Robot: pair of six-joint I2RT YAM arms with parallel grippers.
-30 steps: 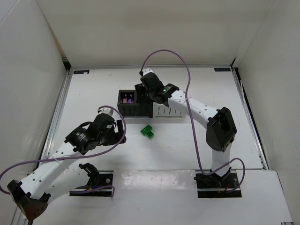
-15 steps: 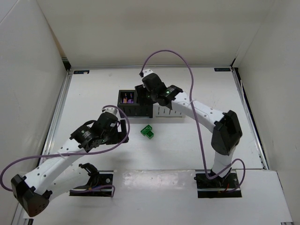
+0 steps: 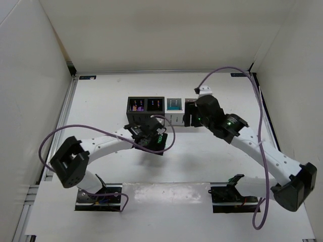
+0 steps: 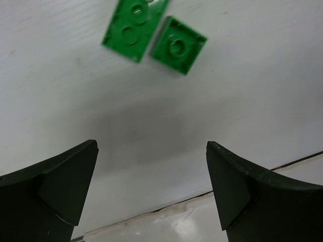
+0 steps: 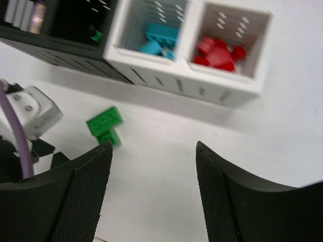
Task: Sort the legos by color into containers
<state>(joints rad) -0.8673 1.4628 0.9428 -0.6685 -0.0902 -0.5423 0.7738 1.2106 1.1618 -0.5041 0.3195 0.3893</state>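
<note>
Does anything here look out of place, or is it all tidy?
Two green bricks lie loose on the table in front of the bins, while the teal bricks and red bricks sit inside theirs. The left hand hangs open above the green pair.

A white table (image 3: 101, 101) enclosed by plain white walls (image 3: 151, 35).

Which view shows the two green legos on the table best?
Left wrist: the green legos are large and sharp, hollow undersides visible, ahead of the open left claw. Right wrist shows them small and blurred; top external mostly hides them behind the left arm.
</note>
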